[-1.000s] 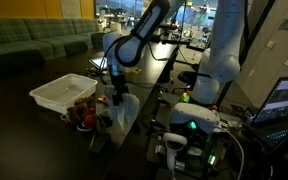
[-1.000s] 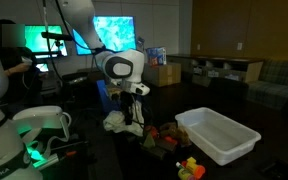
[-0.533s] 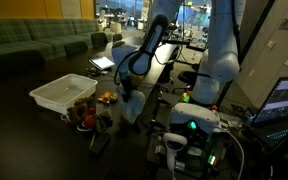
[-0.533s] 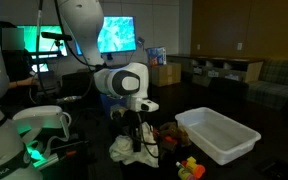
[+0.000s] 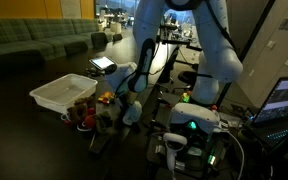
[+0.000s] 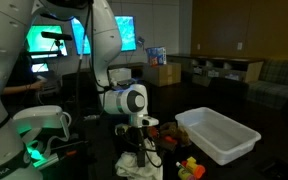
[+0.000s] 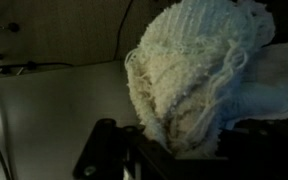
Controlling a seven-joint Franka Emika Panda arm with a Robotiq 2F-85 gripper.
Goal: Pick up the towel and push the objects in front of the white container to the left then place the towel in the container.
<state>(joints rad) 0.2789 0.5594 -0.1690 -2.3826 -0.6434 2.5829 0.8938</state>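
The gripper [image 6: 140, 143] pinches the towel [image 6: 141, 166] tight, so the cloth hangs bunched beneath it — carried low, I judge, to serve as a sweeper. The objects [image 6: 187, 166] sit at its three o'clock, fronting the white container [image 6: 236, 150] at two o'clock — not yet cleared aside.

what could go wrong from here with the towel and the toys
The towel hangs bunched from the shut gripper, so it may ride over the toys instead of pushing them. The toys sit right by the white bin, so a sweep could shove them against its wall or nudge it.
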